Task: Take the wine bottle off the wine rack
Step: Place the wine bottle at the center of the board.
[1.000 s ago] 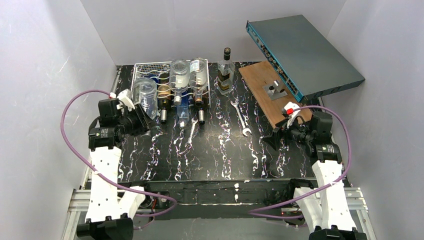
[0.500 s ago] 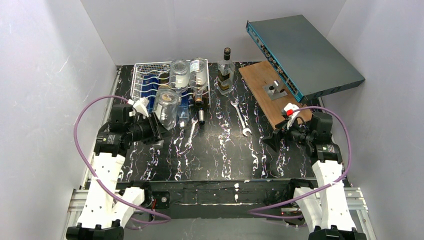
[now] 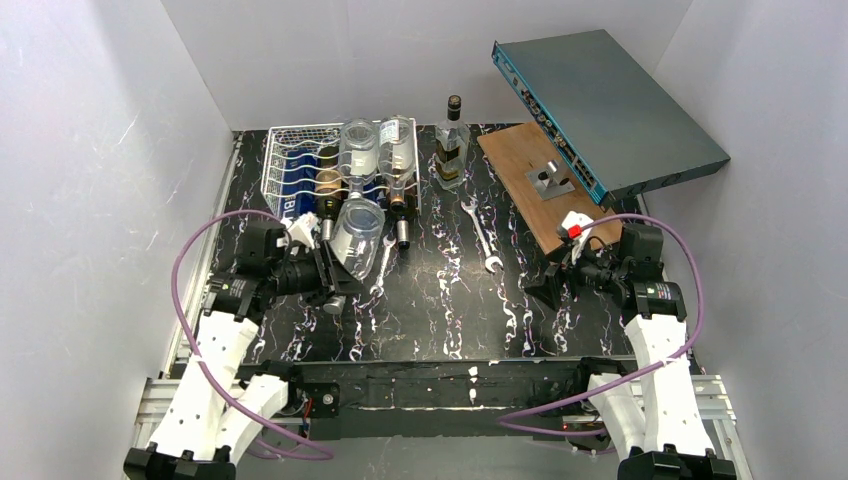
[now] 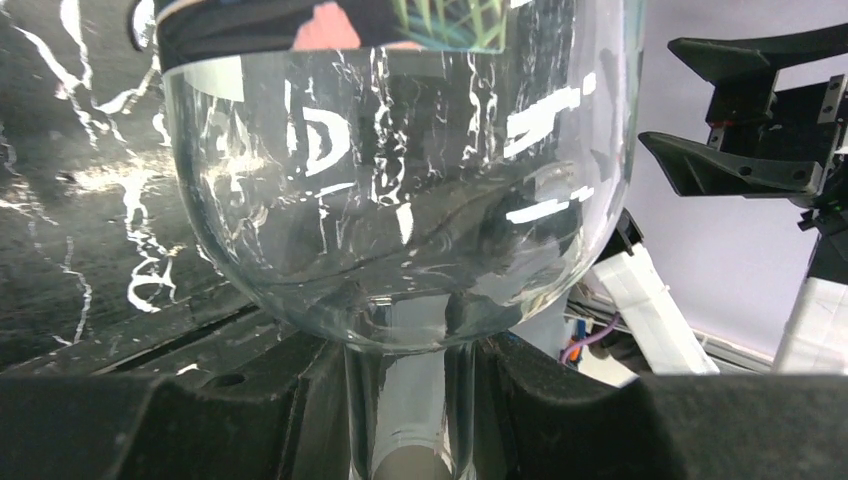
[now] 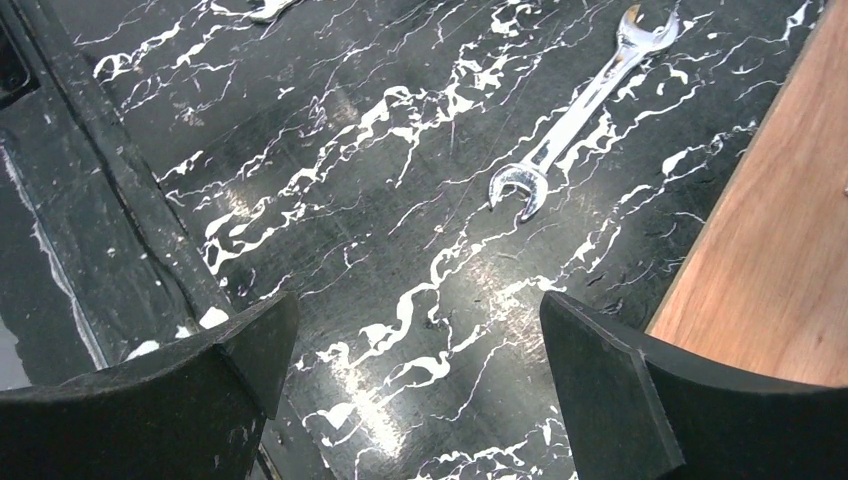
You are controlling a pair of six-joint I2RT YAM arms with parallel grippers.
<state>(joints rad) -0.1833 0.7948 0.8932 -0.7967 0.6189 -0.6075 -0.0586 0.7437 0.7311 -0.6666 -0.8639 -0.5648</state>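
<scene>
over the black marbled surface [image 3: 450, 300], left jaws clench the clear wine bottle [image 3: 358, 228] by its neck, near the wine rack [image 3: 285, 142]; right jaws released.

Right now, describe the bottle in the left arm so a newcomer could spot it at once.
Find the silver wire wine rack, far left on the table. Just in front of it, the left fingers clamp the neck of a clear glass bottle. Unlike the bottles lying in the rack, it is held clear of it.

White arms [image 3: 215, 350] — black wrists [image 3: 262, 245], purple cables [image 3: 177, 290]
</scene>
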